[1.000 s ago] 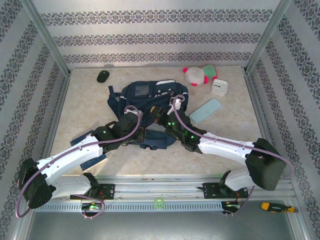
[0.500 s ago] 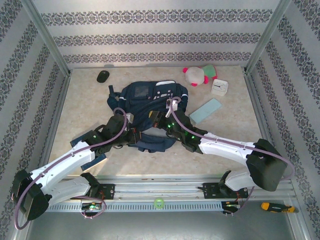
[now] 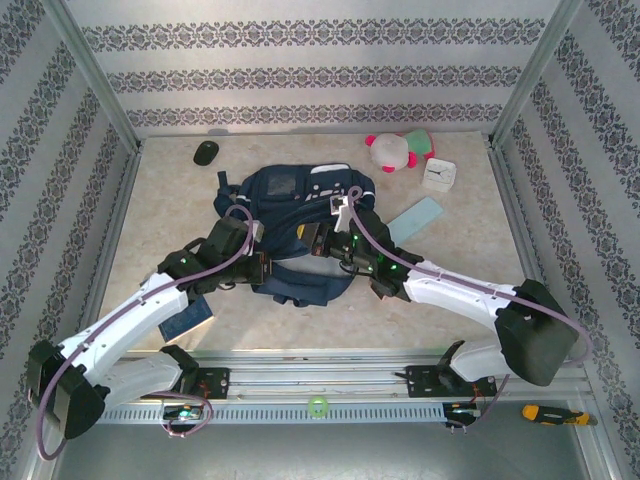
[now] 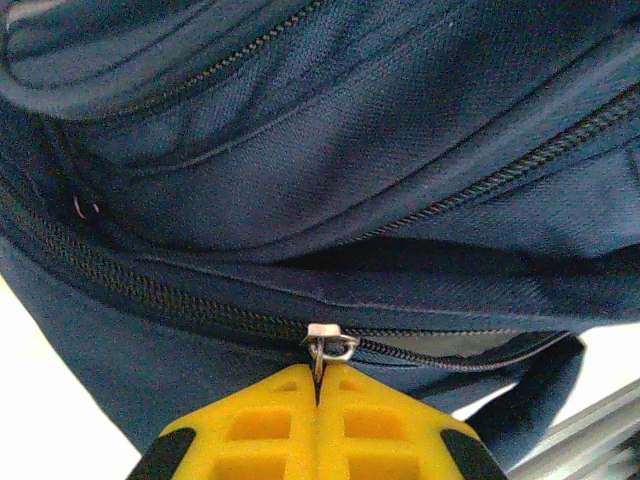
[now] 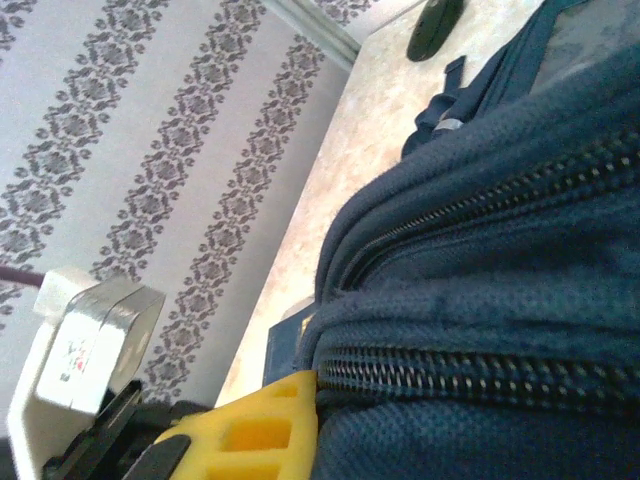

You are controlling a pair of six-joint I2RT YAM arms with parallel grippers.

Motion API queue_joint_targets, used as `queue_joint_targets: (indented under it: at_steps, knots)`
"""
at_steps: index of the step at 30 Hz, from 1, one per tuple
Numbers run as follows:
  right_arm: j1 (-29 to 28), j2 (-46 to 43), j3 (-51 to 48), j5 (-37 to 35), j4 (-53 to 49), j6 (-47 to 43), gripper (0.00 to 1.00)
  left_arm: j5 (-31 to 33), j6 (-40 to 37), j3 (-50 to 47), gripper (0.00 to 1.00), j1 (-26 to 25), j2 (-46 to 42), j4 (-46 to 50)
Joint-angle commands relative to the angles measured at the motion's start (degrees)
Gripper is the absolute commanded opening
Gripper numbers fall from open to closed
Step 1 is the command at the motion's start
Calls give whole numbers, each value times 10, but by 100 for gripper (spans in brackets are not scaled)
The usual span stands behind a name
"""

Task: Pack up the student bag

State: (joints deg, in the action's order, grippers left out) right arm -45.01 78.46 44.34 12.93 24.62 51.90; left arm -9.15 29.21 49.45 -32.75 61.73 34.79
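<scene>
Though both arms crowd over it, the student bag (image 3: 300, 192) is easy to make out: a big dark navy backpack slumped flat in the middle of the tabletop (image 3: 170, 215), with white patches on its front pocket. Up close the cloth is a coarse weave crossed by several dark zipper tracks. The left jaws are together, their yellow fingers (image 4: 250, 432) pinching the small metal zipper pull (image 4: 330, 345) on one of the bag's seams. The right jaws are closed as well, one yellow finger (image 5: 262, 428) pressed against the navy fabric beside a zipper — whether any cloth is caught between them I cannot tell.
</scene>
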Motion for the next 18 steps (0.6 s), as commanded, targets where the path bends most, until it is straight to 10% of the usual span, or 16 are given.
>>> queue_joint_targets:
  at_steps: [1, 10, 18]
  knots:
    - [5, -34, 5, 96, 35, -19, 0, 61, -100, 29, 0, 12, 18, 85]
    - [42, -64, 4, 128, 26, -13, 0, 22, -139, 29, 0, 40, 21, 76]
    - [14, -40, 19, 110, -25, -71, 0, -134, 90, -27, 0, 45, -11, -99]
